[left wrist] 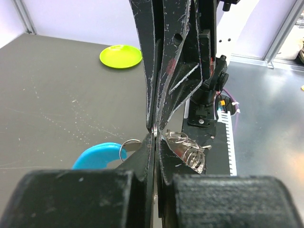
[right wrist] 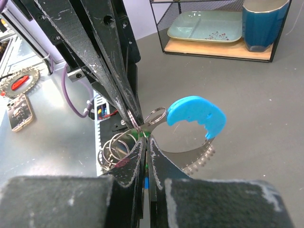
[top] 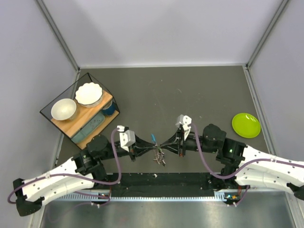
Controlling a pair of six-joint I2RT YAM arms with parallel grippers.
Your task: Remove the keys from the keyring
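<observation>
My two arms and their grippers, viewed from above and from each wrist.
My left arm (top: 52,183) and right arm (top: 266,168) wear white shells near the bases and black housings at the joints; a purple cable (top: 116,161) runs along each. A white camera mount (top: 126,137) sits on each wrist. My left gripper (left wrist: 155,140) and right gripper (right wrist: 144,138) carry long black tapering fingers (right wrist: 130,166), scratched pale, smudged red in places, backed by grainy black blocks (left wrist: 71,199).

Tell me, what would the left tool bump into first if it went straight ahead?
The right tool, almost at once. The left tool points tip to tip at it, and both are shut on the keyring between them.
</observation>
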